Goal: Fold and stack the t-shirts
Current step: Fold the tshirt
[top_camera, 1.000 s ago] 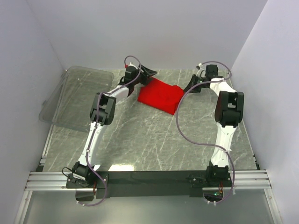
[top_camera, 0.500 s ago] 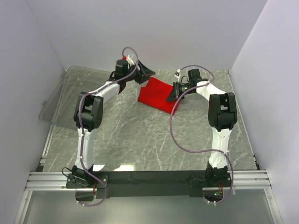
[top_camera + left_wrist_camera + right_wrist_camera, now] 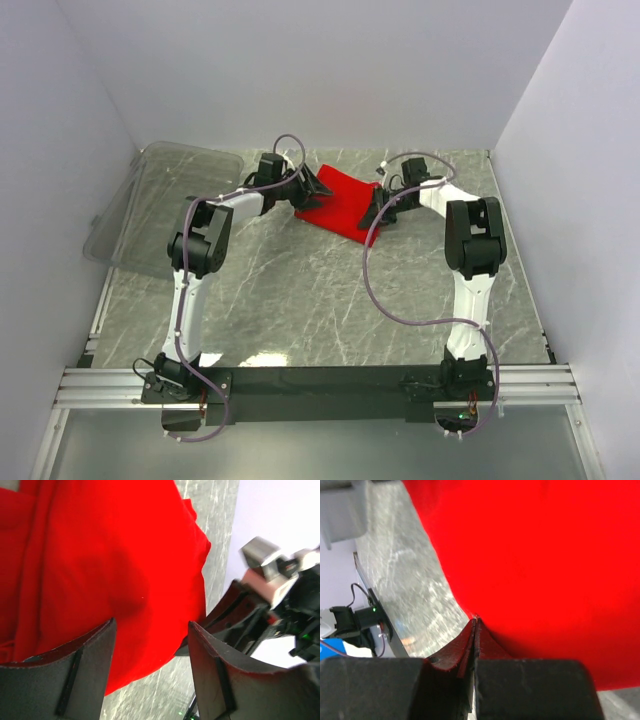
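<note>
The red t-shirt (image 3: 338,200) lies folded into a small rectangle at the back middle of the table. My left gripper (image 3: 300,186) is at its left edge. In the left wrist view the left gripper (image 3: 150,650) is open, low over the shirt (image 3: 100,555), with red fabric between its fingers (image 3: 75,675). My right gripper (image 3: 378,212) is at the shirt's right edge. In the right wrist view the right gripper (image 3: 475,620) is shut, its tips touching the edge of the shirt (image 3: 545,570). No fabric shows between its jaws.
A clear plastic bin (image 3: 170,205) lies at the back left, partly over the table's left edge. The grey marble table (image 3: 330,300) is walled at the back and on both sides. My right gripper also shows in the left wrist view (image 3: 260,610), just beyond the shirt.
My left gripper came down from behind the shirt's back left corner to its left edge. My right gripper swung left to the shirt's right edge, then slid slightly nearer. The shirt stayed put.
</note>
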You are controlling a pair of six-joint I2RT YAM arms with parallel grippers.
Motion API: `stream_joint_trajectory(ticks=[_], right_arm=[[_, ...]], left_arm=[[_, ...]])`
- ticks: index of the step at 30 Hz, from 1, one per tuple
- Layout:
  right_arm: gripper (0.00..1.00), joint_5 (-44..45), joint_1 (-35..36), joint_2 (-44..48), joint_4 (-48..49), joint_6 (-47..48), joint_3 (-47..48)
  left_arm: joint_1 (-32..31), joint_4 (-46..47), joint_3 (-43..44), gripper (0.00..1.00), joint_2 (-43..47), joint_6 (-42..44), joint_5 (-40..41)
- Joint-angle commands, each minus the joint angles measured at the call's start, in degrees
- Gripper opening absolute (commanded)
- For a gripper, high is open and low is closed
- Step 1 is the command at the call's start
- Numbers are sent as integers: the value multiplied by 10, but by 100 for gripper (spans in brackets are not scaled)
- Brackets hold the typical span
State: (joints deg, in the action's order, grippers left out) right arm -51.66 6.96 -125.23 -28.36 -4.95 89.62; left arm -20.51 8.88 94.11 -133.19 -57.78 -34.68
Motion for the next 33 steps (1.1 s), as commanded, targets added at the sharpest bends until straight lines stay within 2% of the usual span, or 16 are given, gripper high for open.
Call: stream_joint_trajectory(ticks=[1,7,11,13,16,19,21,22,23,26,27,29,30,33], right_arm=[[0,6,-5,2,-24,13,-32],[0,-2,-8,21,-20,25,-81],[0,-12,-12,28,-27,32,-84],[0,-33,-13,32,-45,69,-68],[0,-55,-15,72,-80,118,-59],[2,-29,-21,129,-72,121,-79],[11,4,-28,163,-66,115,-94],[14,18,-33,175,-59,108,-114],[18,29,-38,196,-41,100,-125],[38,77,-54,234,7,51,-167],[52,99,-57,243,24,33,-178],[63,123,-61,268,73,-5,-210],[68,130,-62,271,87,-20,-223],[69,173,-57,265,128,-104,-235]], left_arm=[[-1,-4,18,64,-5,21,-2],[0,-16,27,64,-16,23,7],[0,-10,26,64,-19,22,8],[1,18,20,64,-10,21,-5],[1,62,7,65,12,25,-26],[3,47,6,67,47,55,-15],[4,17,-2,67,77,100,49],[2,6,-12,68,123,120,89],[1,18,-47,69,149,150,148],[2,2,-79,70,223,194,203],[2,-8,-82,71,237,210,230],[0,-15,-114,73,288,245,259],[-1,-13,-130,78,328,255,289],[0,-8,-196,87,405,279,345]])
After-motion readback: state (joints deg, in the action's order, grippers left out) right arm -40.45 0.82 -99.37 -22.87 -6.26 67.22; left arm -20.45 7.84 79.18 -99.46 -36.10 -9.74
